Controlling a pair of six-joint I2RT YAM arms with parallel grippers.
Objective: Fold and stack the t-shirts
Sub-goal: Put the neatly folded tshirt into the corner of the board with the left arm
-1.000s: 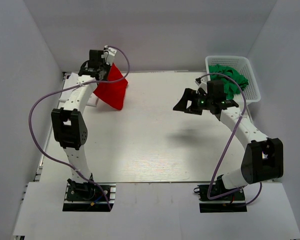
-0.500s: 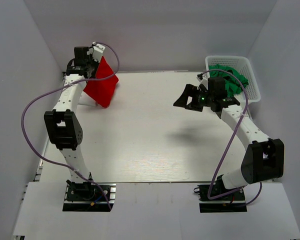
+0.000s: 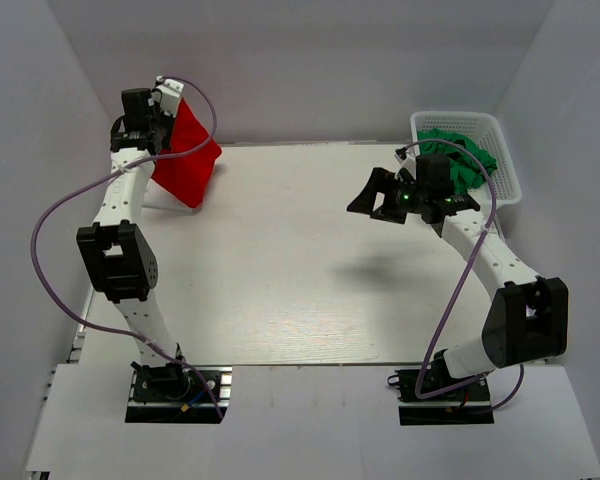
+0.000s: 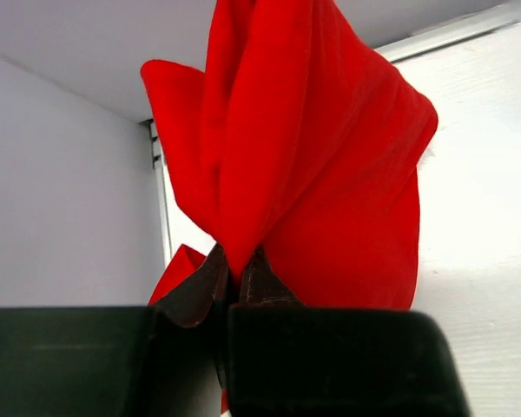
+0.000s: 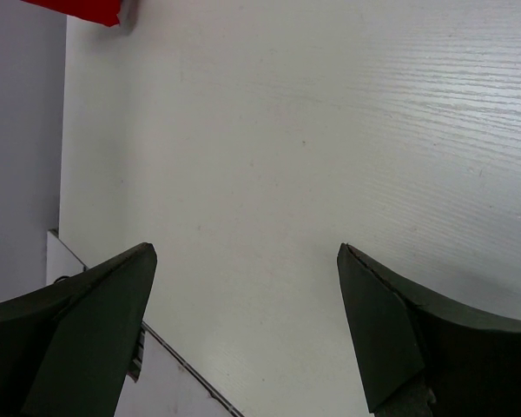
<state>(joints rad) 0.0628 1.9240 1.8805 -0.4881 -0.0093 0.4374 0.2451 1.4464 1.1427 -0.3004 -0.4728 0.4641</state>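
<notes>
T-shirts are the work here, and a white one lies folded at the far left of the table, whose near and middle parts show only bare pale board.

Part-way back on the right, the right gripper hangs above the board with its jaws spread wide and nothing between them. Its own camera shows only table between the two dark fingers. It has barely shifted over the last second.

Further back on the left, the left gripper is pinched narrow on a fold of the red t-shirt. In the wrist view the cloth rises out of the closed jaws as a bunched, draped lump, not a flat sheet.

That is the change. A second ago the red shirt hung over the table's far left part. Now the arm has swung it outward and higher, so it dangles at the far left corner, close to the side wall and mostly clear of the board.

At the far right the green t-shirts sit heaped in the white basket, untouched.

The red shirt seems to be in transit, not yet laid out. The white shirt is already folded, so the task is under way
</notes>
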